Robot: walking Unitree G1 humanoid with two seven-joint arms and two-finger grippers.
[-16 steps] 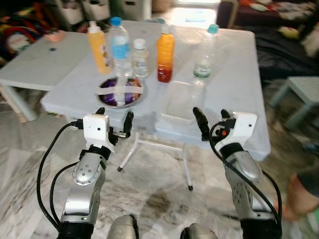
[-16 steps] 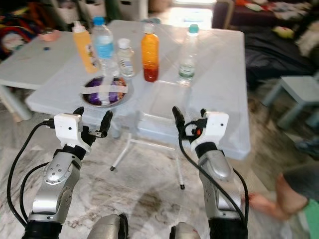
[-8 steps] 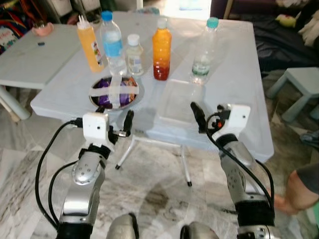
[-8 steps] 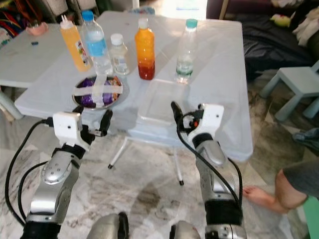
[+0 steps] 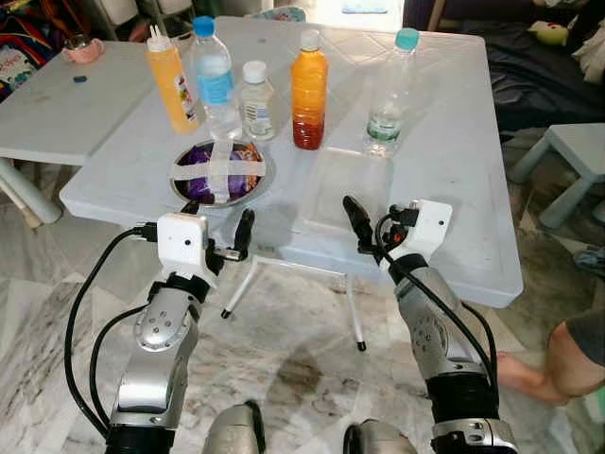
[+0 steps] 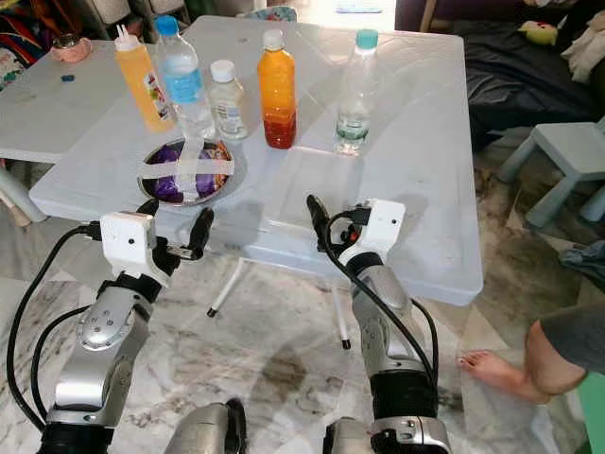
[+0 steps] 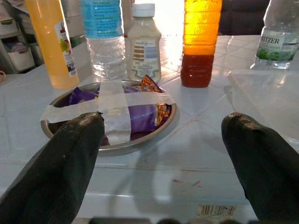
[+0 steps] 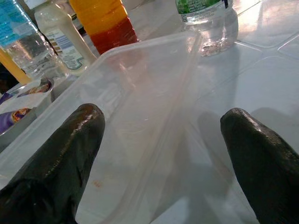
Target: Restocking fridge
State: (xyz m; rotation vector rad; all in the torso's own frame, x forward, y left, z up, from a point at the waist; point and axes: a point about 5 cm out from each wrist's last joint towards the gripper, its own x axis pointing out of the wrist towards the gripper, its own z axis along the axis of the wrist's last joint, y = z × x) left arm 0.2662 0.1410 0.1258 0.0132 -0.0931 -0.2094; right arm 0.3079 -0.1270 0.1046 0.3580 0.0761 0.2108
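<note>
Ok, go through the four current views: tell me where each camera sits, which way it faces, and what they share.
Left eye view: on the head, looking forward and down at the white table; both silver arms, left gripper and right gripper show.
Right eye view: the stereo partner, same scene.
Left wrist view: on the left wrist, facing along its fingers at the taped metal bowl.
Right wrist view: on the right wrist, facing along its fingers at the clear plastic container.
Shared: the orange juice bottle appears in all four.
</note>
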